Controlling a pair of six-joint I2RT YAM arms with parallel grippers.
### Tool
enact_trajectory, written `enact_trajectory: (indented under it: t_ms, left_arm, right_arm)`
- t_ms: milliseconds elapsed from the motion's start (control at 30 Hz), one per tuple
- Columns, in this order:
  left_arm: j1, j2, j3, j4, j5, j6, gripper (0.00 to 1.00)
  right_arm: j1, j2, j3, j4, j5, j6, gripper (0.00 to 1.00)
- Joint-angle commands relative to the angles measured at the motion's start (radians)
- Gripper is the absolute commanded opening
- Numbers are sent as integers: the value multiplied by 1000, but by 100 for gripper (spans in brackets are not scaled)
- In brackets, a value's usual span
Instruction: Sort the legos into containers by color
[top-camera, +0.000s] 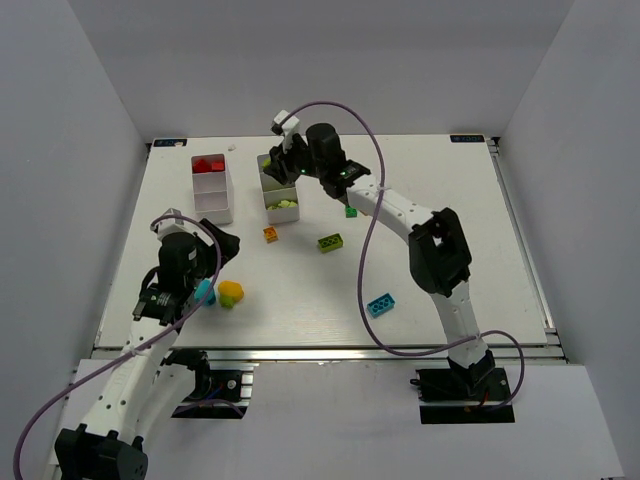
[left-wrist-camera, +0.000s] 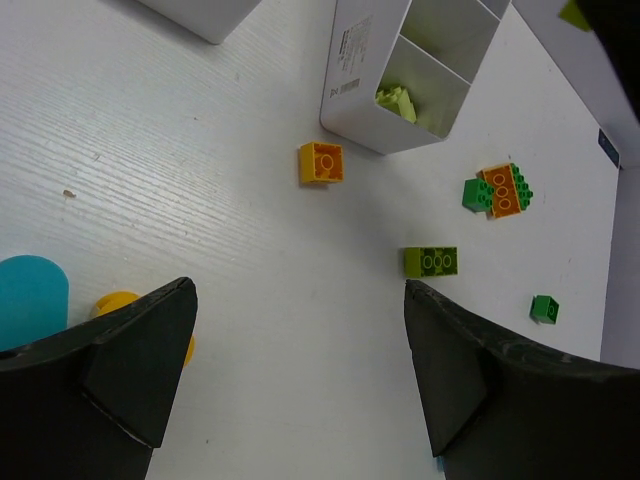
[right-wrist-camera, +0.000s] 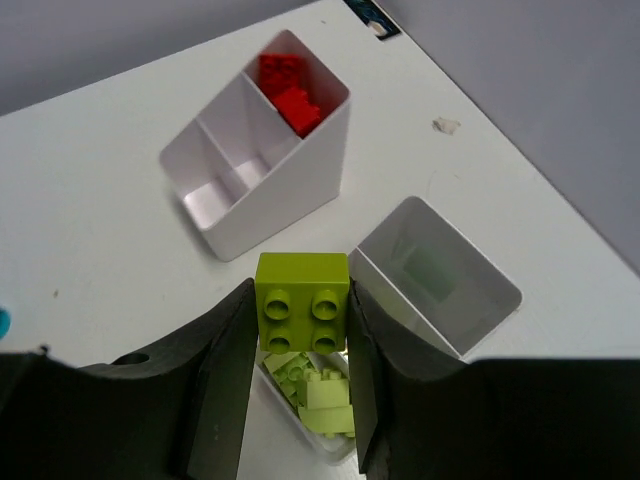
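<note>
The right end effector (right-wrist-camera: 298, 325) is clamped on a lime brick (right-wrist-camera: 302, 300), held almost straight above the lime pile (right-wrist-camera: 318, 395) in the tray (right-wrist-camera: 432, 268), while the left end effector (left-wrist-camera: 300, 290) stands apart over the surface (left-wrist-camera: 200, 200).

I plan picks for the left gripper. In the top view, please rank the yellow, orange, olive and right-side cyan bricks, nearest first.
From the left gripper:
1. yellow brick, just beside it on the right.
2. orange brick, ahead and right.
3. olive brick, farther right.
4. cyan brick, farthest right.
</note>
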Motion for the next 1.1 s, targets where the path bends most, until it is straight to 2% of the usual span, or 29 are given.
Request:
enact_trajectory:
  t_ms: [0,233,433,733,833,867,933,1067]
  left_arm:
    - [0,-38,-23,-20,3,-12,93]
    - [0,-80,-59,-29,5,-28,93]
    - [1,-69,-46,-32,6,-20,93]
    - [1,-77,-45,-43,8,-22,93]
    - [1,-84,-46,-45,13,-23,93]
    - [0,-86,-49,-43,17,-26,93]
    - [1,-88,-50,-40,25,-26,93]
    - [1,-85,-51,-15,62,-26,93]
  right_arm:
    - [10,45,60,80,182,174,0]
    - [18,78,50,100,225,196,2]
    - [18,106,35,102,248,193,14]
    - [18,127,1,106,240,168,34]
    - [19,134,4,106,230,158,43]
    - [19,137,7,108,228,151,49]
    - [18,140,10,109,227,148,53]
    - [16,131,17,106,202,142,70]
